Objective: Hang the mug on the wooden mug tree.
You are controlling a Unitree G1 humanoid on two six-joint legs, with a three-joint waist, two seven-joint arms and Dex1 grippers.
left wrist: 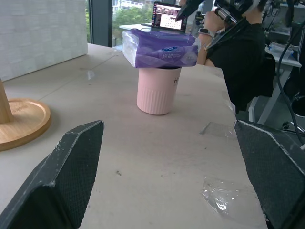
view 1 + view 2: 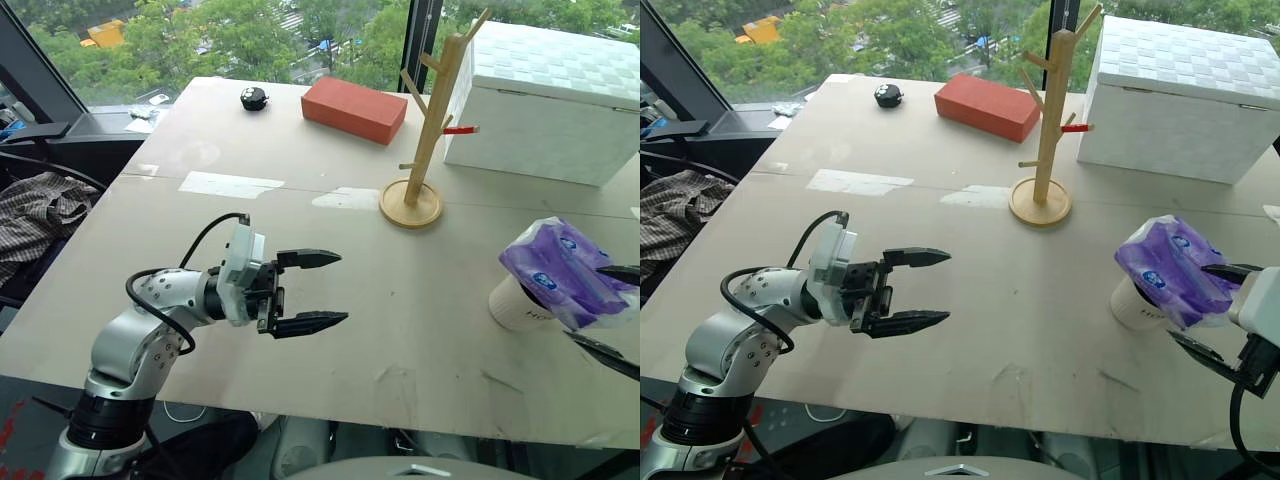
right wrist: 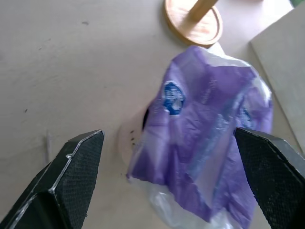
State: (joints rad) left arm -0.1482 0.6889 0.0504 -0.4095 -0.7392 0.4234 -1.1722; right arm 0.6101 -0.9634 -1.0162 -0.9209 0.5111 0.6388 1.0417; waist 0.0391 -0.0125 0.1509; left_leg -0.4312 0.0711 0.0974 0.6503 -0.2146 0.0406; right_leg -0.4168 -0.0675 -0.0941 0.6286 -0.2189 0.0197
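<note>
Right tool [image 2: 1220, 306], jaws spread wide and holding nothing, sits at the near right edge of the worktop [image 2: 330, 330] with its two black fingers straddling the purple tissue pack [image 2: 1170, 268], one finger above and one below it as seen from the head. That pack lies across the mouth of the mug [image 1: 159, 90], which stands upright on the worktop, long axis vertical, just at 9 o'clock of the right tool; from the right wrist only a sliver of the mug's rim shows under the pack. Left tool [image 2: 305, 290], also released and empty, hovers over the near left of the worktop, pointing level toward 3 o'clock, straight at the mug but well apart from it. Right arm is plainly the nearer. Wooden mug tree [image 2: 428, 140] stands upright at about 11 o'clock from the mug, near it, pegs angled up, one with a red mark. Handle side of the mug: cannot tell. Judged obstacle: the pack covers the mug and would likely have to come off first. White box [image 2: 545, 100] sits just beside the tree at 2 o'clock; red block [image 2: 354, 108] and a small black object [image 2: 253, 98] lie farther back.
</note>
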